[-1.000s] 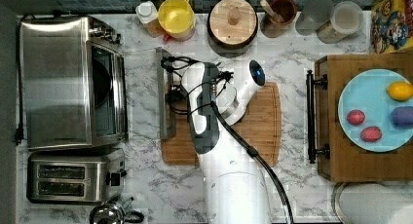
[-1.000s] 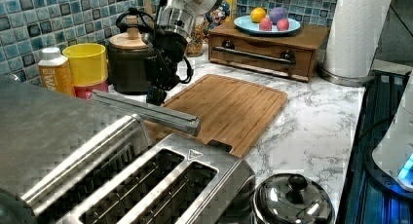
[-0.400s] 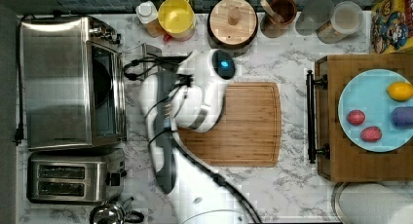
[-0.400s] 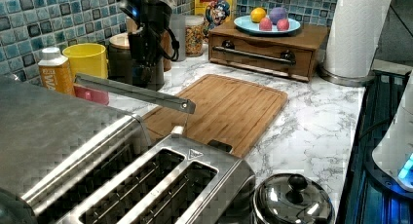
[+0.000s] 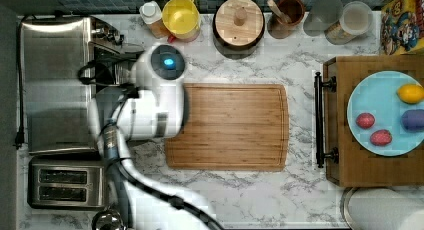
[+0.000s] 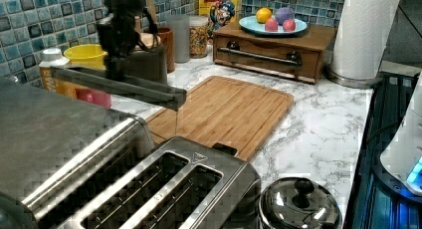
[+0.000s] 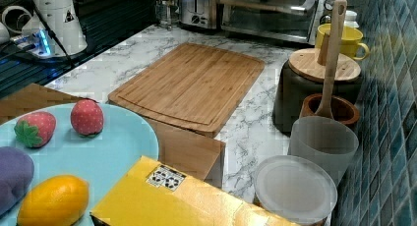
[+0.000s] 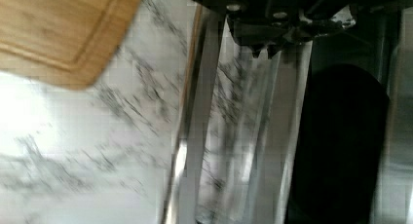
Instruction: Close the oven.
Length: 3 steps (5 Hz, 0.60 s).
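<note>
– On the marble counter (image 6: 318, 134), where does the gripper (image 6: 116, 70) stand?
– At the oven (image 5: 55, 85) door (image 6: 119, 84), pushing it up near the free edge. The door hangs partly open, tilted well up towards shut, well above the counter in the left view.

– State of the gripper?
– Nearly closed. The wrist view shows the gripper (image 8: 287, 34) dark against the steel handle bar (image 8: 195, 136), with the door glass beside it. It is pressed almost together.

– What lies around it?
– Just beyond the door's free edge lies a wooden cutting board (image 6: 224, 107), flat on the marble. Beside the oven, on the side away from the wall, stands a two-slot toaster (image 6: 164, 189), and past that a pot lid (image 6: 298, 204). Behind the gripper, against the wall, stand a yellow cup (image 6: 87, 55) and a dark canister with a wooden lid (image 5: 239, 21).

– And the room?
– A blue-green tile wall (image 6: 30, 25) backs the counter. Far across the board from the gripper stands a wooden box (image 6: 268, 50) carrying a blue plate (image 6: 254, 25) of fruit. A paper towel roll (image 6: 366, 35) stands next to the box.
</note>
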{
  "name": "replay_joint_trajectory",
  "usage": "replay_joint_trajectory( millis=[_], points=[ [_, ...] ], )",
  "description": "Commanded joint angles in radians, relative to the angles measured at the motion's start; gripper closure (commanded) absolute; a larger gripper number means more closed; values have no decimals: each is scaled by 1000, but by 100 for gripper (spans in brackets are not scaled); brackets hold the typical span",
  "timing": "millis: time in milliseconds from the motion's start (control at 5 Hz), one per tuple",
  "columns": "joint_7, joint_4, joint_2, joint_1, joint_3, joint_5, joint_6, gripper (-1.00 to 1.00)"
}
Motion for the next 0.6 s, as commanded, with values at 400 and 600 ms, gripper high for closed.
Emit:
replay_joint_trajectory(
  millis=[400, 600],
  points=[
    [497, 85, -141, 229, 42, -425, 116, 100],
    [667, 49, -220, 269, 38, -497, 117, 100]
  ],
)
